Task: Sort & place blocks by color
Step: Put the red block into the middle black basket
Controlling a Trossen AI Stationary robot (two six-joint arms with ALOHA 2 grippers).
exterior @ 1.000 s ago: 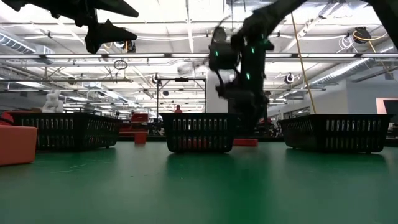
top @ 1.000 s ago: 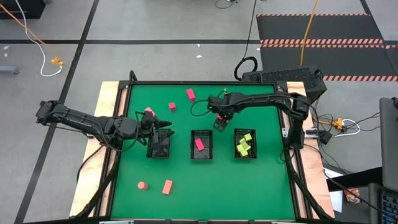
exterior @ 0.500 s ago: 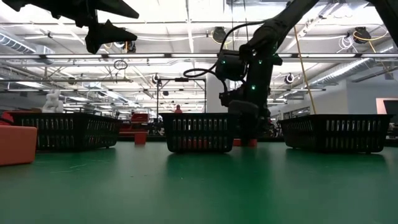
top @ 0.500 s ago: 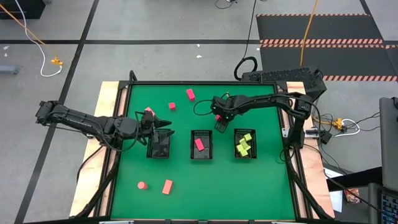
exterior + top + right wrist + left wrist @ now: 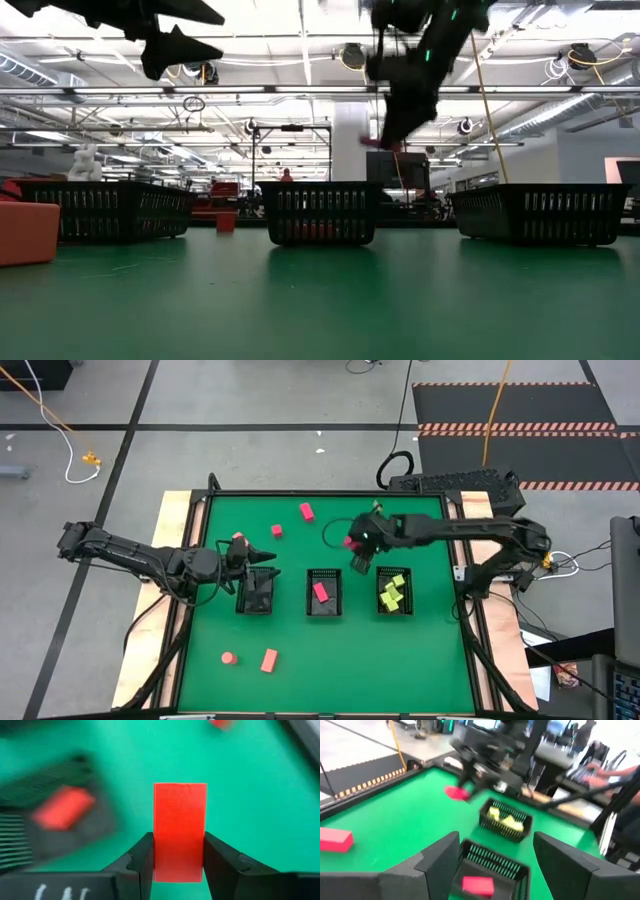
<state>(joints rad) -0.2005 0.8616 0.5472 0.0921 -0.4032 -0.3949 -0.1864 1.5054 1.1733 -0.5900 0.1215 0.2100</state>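
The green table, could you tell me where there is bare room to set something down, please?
The green mat is bare across its near right, in front of the yellow-green basket, and between the two salmon blocks and the basket row. It is crowded around the baskets, where the left gripper and the right gripper, holding a red block, hover.

We see two dark, slim arms built from jointed links, each with a thin black cable looping beside it. The right arm (image 5: 450, 530) carries small green lights near its wrist. The left gripper (image 5: 490, 865) has flat, angular black fingers (image 5: 440, 855).
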